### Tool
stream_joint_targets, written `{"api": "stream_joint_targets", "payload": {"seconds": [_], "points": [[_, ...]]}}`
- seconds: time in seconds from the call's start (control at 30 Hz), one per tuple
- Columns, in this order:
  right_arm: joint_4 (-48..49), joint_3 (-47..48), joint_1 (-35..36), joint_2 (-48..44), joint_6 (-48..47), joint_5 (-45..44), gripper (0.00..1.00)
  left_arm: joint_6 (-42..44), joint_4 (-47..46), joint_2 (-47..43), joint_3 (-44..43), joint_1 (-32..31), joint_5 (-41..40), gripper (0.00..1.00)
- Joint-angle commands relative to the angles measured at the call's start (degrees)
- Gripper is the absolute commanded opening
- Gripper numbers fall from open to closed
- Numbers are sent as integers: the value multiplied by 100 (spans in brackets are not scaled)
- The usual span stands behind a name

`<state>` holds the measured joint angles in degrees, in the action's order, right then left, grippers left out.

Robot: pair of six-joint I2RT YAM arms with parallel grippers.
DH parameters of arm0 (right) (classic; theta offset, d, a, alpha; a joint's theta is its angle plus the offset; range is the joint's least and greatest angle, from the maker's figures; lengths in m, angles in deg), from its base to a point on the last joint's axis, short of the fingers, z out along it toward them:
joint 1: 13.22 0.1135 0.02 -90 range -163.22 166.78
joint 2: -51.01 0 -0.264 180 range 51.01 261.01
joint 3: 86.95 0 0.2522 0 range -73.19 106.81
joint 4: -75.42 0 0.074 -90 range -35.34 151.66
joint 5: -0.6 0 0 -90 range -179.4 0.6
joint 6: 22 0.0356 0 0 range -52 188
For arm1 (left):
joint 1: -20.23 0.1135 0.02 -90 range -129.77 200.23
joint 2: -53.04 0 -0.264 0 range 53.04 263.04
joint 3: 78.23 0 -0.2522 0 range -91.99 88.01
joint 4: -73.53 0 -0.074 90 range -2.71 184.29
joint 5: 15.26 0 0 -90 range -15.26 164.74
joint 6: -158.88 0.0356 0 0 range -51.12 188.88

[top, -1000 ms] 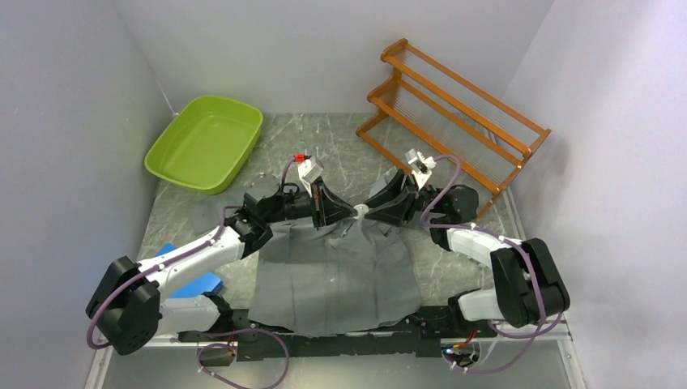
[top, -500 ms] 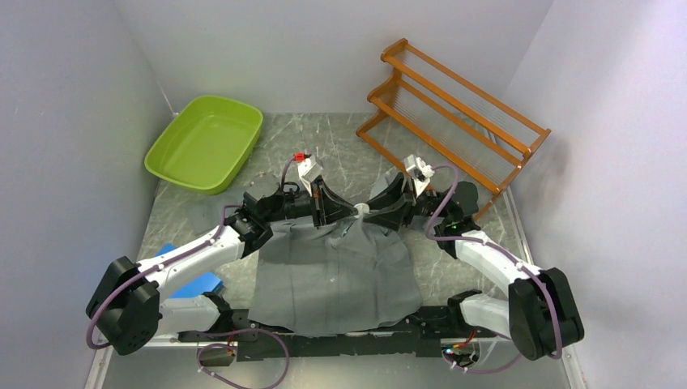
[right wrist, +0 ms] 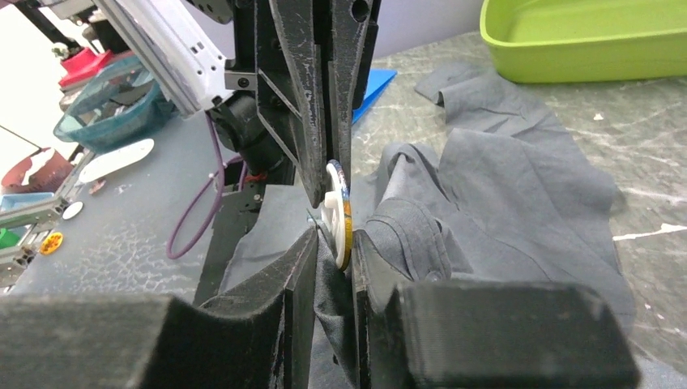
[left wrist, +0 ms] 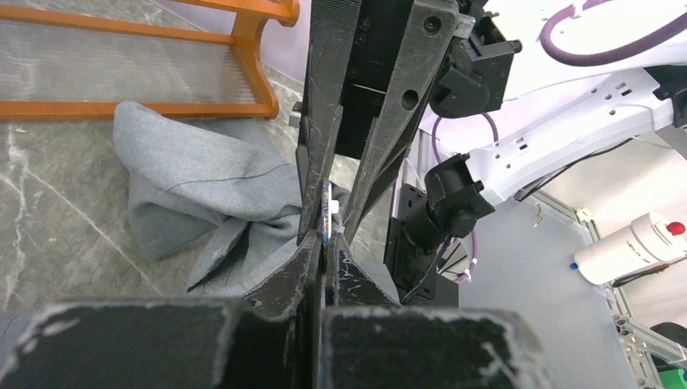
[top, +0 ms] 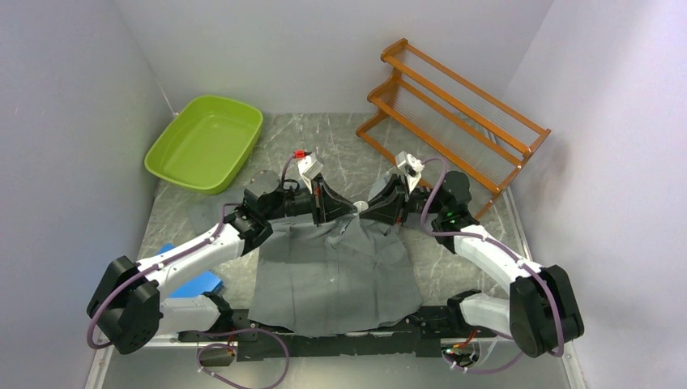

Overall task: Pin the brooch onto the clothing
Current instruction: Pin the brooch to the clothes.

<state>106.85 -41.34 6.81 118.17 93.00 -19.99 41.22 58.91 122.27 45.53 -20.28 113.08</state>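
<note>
In the overhead view the two arms form a low arch. The left arm rises from its base at the lower left, its white link slanting up and right to an elbow, and its black wrist runs almost level toward the centre. The right arm mirrors it from the lower right, bending near the frame's middle right, with its wrist pointing left. The left gripper [top: 347, 206] and right gripper [top: 374, 207] meet tip to tip at the centre of the frame, with the brooch [top: 360, 206], a small pale disc, between them. Just below it, the shirt [top: 332, 271] lies spread on the table [top: 340, 142], hem toward the arm bases and collar end bunched up under the grippers. In the right wrist view the right gripper's jaws stand part open around the brooch's lower edge, with a fold of grey cloth alongside it. The left gripper's fingers [right wrist: 301, 105] come down from the top of that frame, clenched flat together, their tips at the disc's upper edge. They pinch part of it. A green tray [top: 206, 146] sits at the upper left and a wooden rack [top: 454, 97] at the upper right, both well apart from the grippers.
</note>
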Motion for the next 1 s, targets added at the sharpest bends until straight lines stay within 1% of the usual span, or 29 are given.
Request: {"api": "stream_joint_targets", "payload": {"seconds": [0.0,0.03,0.1,0.23,0.33,0.37,0.43,0.53,0.6,0.67,0.73,0.8,0.83,0.87,0.9,0.93,0.97], "points": [[-1028,541,152,-157,-789,-388,23,38,-176,59,-337,-32,190,3],[-1567,656,184,-180,-1025,-514,22,33,-202,76,-344,-33,209,3],[-2143,826,253,-209,-1334,-724,20,24,-228,102,-353,-36,209,3],[-2643,970,271,-229,-1504,-1031,16,24,-220,151,-398,-31,210,3],[-3041,1045,307,-308,-1736,-1247,17,11,-225,187,-419,-29,233,3],[-2995,993,302,-384,-1721,-1329,20,21,-210,186,-419,-29,230,3],[-2893,869,301,-552,-1606,-1511,30,32,-194,160,-404,-31,213,3],[-2594,673,266,-724,-1444,-1484,49,42,-178,114,-378,-36,214,3],[-2479,601,238,-790,-1363,-1420,59,58,-168,71,-355,-36,216,3],[-2237,490,186,-867,-1252,-1337,68,51,-174,49,-329,-36,208,3],[-1914,363,113,-925,-1090,-1176,71,36,-192,30,-310,-35,219,3],[-1678,272,41,-948,-989,-1018,71,41,-190,8,-313,-36,241,3],[-1552,223,14,-942,-943,-931,69,49,-179,11,-314,-35,245,3],[-1420,176,-15,-932,-903,-837,65,54,-177,5,-321,-36,244,3],[-1273,133,-52,-907,-846,-731,57,52,-170,-6,-322,-40,237,2],[-1103,71,-86,-886,-755,-637,52,58,-168,-19,-322,-34,235,3],[-923,30,-122,-855,-660,-535,51,67,-168,-30,-322,-36,235,3]]}}
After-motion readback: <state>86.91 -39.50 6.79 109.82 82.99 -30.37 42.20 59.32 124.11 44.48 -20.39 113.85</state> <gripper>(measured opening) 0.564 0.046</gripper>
